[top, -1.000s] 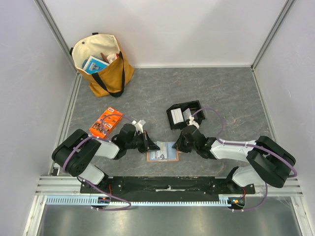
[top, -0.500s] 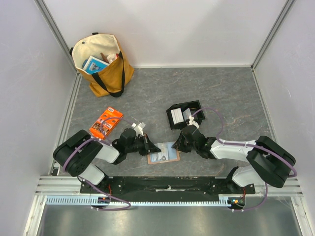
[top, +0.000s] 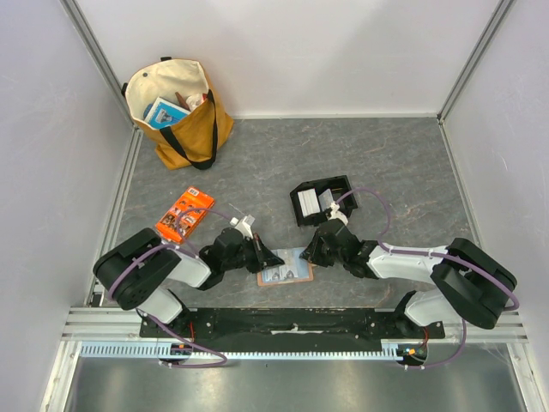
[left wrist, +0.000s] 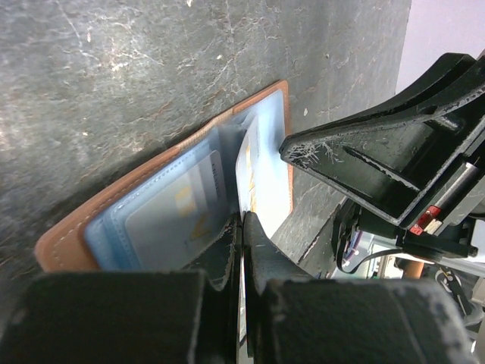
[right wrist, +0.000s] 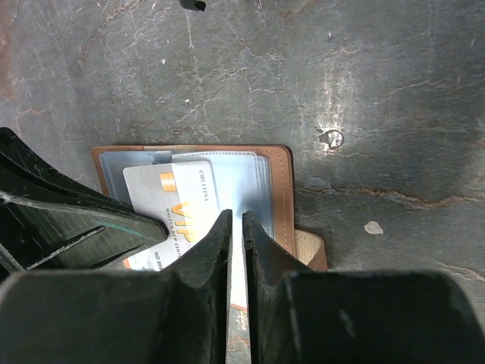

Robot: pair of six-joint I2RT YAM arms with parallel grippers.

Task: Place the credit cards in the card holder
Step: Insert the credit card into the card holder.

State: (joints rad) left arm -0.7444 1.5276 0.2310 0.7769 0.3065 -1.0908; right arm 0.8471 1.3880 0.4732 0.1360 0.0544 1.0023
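Observation:
The card holder (top: 287, 274) lies open near the front edge, tan-brown with a light-blue slotted inner face (left wrist: 163, 212). My left gripper (top: 273, 259) is shut on a silver "VIP" credit card (right wrist: 178, 205), seen edge-on in the left wrist view (left wrist: 247, 171). The card's far end lies over the blue slots. My right gripper (top: 310, 254) is shut on a thin light-blue inner flap (right wrist: 261, 178) of the card holder, at its right side. More pale cards (top: 308, 202) stand in the black tray. The left fingers (right wrist: 76, 224) show beside the card in the right wrist view.
A black two-compartment tray (top: 336, 184) stands just behind the right gripper. An orange printed packet (top: 184, 215) lies to the left. A tan tote bag (top: 178, 112) with items stands in the back left corner. Grey walls enclose the table.
My left gripper has shifted slightly right with the card. The card holder has turned a little. The right gripper has barely moved.

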